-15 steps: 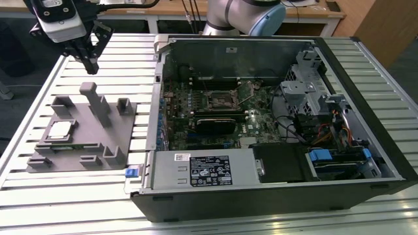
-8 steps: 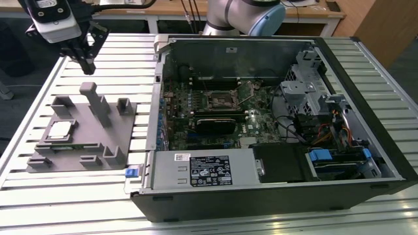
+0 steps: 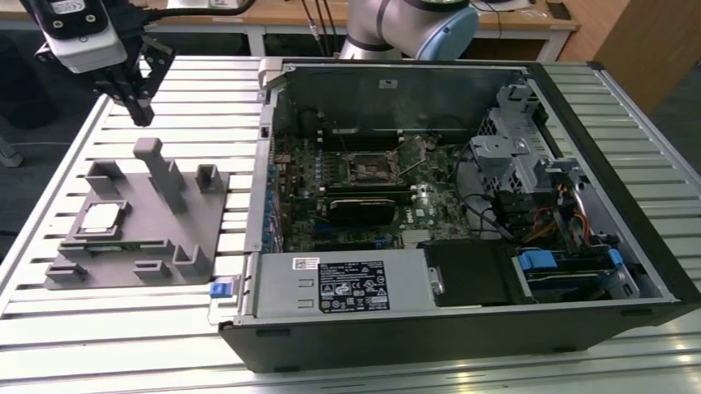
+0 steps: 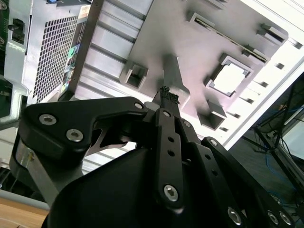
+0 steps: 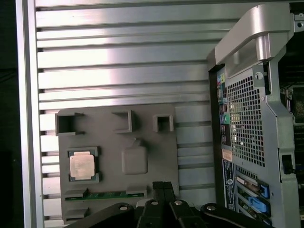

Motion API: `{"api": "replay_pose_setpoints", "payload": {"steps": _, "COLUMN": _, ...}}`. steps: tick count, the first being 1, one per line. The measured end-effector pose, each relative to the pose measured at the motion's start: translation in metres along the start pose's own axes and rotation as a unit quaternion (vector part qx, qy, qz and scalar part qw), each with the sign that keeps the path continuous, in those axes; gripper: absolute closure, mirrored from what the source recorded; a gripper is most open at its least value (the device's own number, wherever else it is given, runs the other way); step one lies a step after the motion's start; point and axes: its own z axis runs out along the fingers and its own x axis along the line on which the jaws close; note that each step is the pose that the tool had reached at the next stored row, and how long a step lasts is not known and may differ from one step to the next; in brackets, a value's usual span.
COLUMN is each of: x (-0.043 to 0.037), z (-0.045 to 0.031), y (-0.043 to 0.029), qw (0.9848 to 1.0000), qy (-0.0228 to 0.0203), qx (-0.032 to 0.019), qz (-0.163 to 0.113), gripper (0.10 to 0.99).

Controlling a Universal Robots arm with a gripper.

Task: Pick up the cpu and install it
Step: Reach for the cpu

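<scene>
My fingers [image 3: 140, 113] hang above the counter [image 3: 203, 82], pressed together on nothing as far as I can tell, with the cpu [image 3: 101, 217] well below and apart from them in a square pocket of the gray holder [image 3: 153, 231], and beyond that the open computer case [image 3: 460, 338], whose white label [image 3: 348, 283] is too small to read.

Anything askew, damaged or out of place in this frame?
Nothing stands out. The cpu lies flat and square in its pocket on the grey holder. The claw hangs above that holder, closed and empty. The computer case lies open beside it.
</scene>
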Motion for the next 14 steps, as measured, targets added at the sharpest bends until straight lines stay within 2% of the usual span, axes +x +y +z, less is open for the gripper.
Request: {"api": "replay_pose_setpoints", "payload": {"steps": 14, "x": 0.0119, "z": 0.0011, "y": -0.0009, "qw": 1.0, "qy": 0.0, "qx": 0.0, "qz": 0.0, "gripper": 0.98}}
